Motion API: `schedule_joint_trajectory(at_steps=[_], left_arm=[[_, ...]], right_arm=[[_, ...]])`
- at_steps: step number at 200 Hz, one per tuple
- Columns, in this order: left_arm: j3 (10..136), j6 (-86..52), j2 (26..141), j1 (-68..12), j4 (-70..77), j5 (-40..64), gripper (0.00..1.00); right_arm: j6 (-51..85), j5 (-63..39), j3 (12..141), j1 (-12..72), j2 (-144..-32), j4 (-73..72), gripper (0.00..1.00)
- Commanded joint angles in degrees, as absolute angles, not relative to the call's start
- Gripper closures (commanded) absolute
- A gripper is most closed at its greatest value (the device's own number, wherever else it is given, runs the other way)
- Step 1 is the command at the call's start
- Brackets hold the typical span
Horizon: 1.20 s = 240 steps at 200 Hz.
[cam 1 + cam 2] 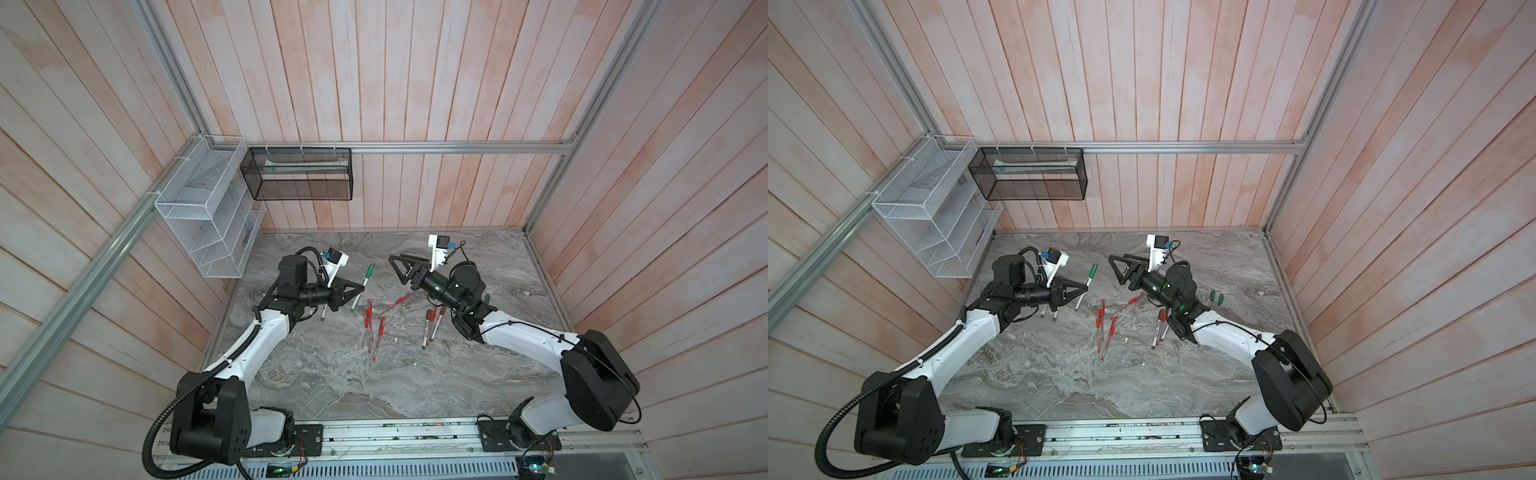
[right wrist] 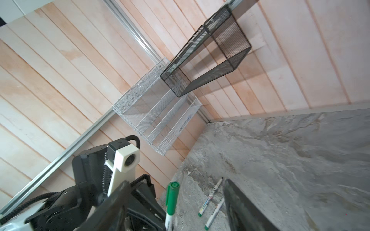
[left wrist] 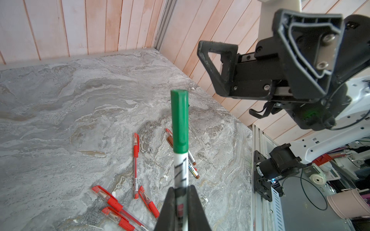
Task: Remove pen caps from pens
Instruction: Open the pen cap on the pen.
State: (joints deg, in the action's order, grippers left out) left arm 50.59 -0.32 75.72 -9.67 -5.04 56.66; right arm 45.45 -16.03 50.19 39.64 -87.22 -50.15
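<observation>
My left gripper [image 1: 360, 289] is shut on the white barrel of a marker pen [image 3: 181, 170], which points up and away from the table. Its green pen cap [image 3: 179, 122] is still on and shows in both top views [image 1: 1093, 271]. My right gripper [image 1: 395, 264] hangs open a short way from the cap. In the right wrist view the cap [image 2: 172, 198] lies ahead of the gripper, in line with the gap between its fingers [image 2: 236, 198], touching neither. Red capped pens [image 1: 374, 328] and brown-capped markers [image 1: 432, 328] lie mid-table.
Two uncapped markers [image 2: 210, 198] lie on the marble table [image 1: 332, 374] below my left arm. Two loose green caps [image 1: 1217, 297] rest beside my right arm. A white wire basket [image 1: 199, 208] and a black mesh basket [image 1: 299, 174] hang on the back walls.
</observation>
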Motion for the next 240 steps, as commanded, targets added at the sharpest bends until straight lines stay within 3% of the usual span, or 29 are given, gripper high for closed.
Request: schedule_joint_trajectory(at_steps=[1, 85, 143, 164, 189, 200, 225, 240], left_arm=[[49.7, -0.9, 74.6, -9.5, -2.8, 59.4, 0.98], [48.4, -2.5, 74.2, -9.4, -0.2, 61.7, 0.98], [47.5, -2.1, 74.5, -9.4, 0.1, 61.5, 0.99], [48.2, -1.6, 74.5, -9.4, -1.0, 61.0, 0.96], [47.0, -0.9, 74.6, -9.4, -0.1, 60.4, 0.6], [47.0, -0.9, 74.8, -9.4, 0.0, 60.1, 0.5], [47.6, -1.8, 75.1, -9.4, -0.2, 60.3, 0.49], [47.2, -1.4, 75.4, -9.5, 0.3, 60.2, 0.59]], right_arm=[[50.0, -20.9, 53.0, 40.7, -91.6, -55.3, 0.33], [56.1, -28.8, 56.8, 43.3, -101.8, -59.5, 0.64], [56.0, -28.4, 56.4, 43.4, -102.8, -61.5, 1.0], [56.7, -28.0, 56.1, 43.3, -103.0, -62.1, 1.0], [57.6, -29.0, 55.9, 43.4, -103.4, -64.4, 1.0], [57.6, -29.0, 55.9, 43.5, -103.5, -64.2, 1.0], [57.1, -29.2, 56.6, 43.9, -103.6, -63.4, 1.0], [55.9, -29.4, 56.9, 44.1, -103.7, -62.6, 1.0]])
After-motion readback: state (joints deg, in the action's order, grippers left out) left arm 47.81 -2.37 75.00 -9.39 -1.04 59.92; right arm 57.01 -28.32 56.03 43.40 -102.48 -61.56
